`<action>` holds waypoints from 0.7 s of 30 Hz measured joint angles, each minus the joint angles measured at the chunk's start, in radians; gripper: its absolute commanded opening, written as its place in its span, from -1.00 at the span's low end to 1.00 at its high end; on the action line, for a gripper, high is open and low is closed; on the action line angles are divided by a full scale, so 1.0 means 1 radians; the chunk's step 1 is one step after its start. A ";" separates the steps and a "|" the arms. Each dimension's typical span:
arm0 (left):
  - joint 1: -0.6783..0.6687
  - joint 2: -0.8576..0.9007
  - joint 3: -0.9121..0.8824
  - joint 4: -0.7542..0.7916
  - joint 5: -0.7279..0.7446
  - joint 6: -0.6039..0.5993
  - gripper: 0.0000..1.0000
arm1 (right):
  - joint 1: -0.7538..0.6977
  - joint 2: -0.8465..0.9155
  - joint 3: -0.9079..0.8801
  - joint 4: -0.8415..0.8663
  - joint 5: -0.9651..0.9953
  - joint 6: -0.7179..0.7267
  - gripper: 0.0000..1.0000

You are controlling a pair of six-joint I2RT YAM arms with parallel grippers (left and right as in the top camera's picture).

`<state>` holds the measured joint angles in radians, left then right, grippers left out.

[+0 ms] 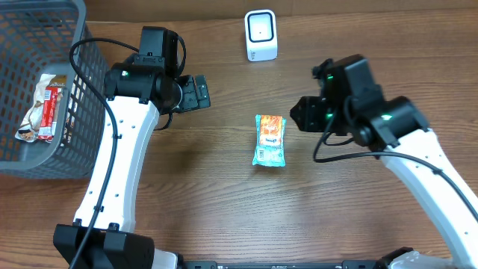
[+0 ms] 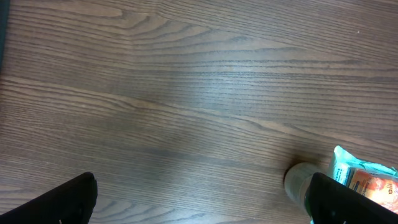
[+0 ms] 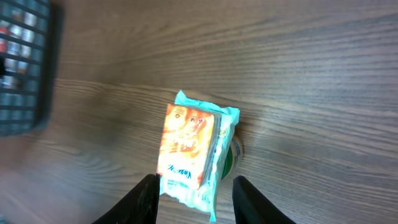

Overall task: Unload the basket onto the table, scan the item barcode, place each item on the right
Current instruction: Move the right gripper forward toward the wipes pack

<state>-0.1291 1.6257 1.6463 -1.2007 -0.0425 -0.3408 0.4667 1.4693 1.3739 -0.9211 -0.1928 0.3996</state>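
The wood-grain worktop (image 1: 224,209) fills the frame, with the bases of both arms at the bottom edge. Just right of centre lies the packet (image 1: 269,140), flat on the wood, its long side running up and down the frame. It is teal with a large orange panel. There is print on that panel, but it is too blurred to read in any view, and a barcode can be made out on the packet's near end.

The right gripper (image 1: 300,116) is just to the upper right of the packet. In the right wrist view its fingers (image 3: 144,202) stand partly apart, and the packet's near end shows between them. A strip of wood shows beside the right-hand finger, so they are not clamped on it. A small pale green round thing (image 3: 234,152) peeks out from the packet's edge; what it is cannot be told.

The left gripper (image 1: 196,92), upper left of the packet and well apart from it, is spread wide and empty. Its fingers (image 2: 71,200) sit in the lower corners of the left wrist view.

At the left edge, a grey mesh basket (image 1: 45,26) holds a red-and-white wrapped snack (image 1: 43,112) whose lettering is illegible.

Farthest, at top centre, a white scanner (image 1: 261,35) stands upright. No lettering can be read on it.
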 measured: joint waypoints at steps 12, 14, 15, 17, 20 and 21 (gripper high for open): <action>0.000 0.000 0.000 0.000 0.000 0.000 1.00 | 0.031 0.126 0.000 0.072 0.007 0.042 -0.32; 0.000 0.000 0.000 0.000 0.000 0.000 1.00 | 0.045 0.126 0.000 0.098 0.002 0.052 -0.32; 0.000 0.000 0.000 0.000 0.000 0.000 0.99 | 0.057 0.126 0.000 0.104 0.010 0.061 -0.32; 0.000 0.000 0.000 0.000 0.000 0.000 1.00 | 0.096 0.126 0.000 0.114 0.052 0.087 -0.28; 0.000 0.000 0.000 0.000 0.000 0.000 1.00 | 0.171 0.127 0.000 0.121 0.153 0.129 -0.31; 0.000 0.000 0.000 0.000 0.000 0.000 1.00 | 0.200 0.129 0.000 0.121 0.201 0.147 -0.32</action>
<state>-0.1291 1.6257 1.6463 -1.2007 -0.0425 -0.3408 0.6670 1.5982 1.3739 -0.8001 0.0086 0.5468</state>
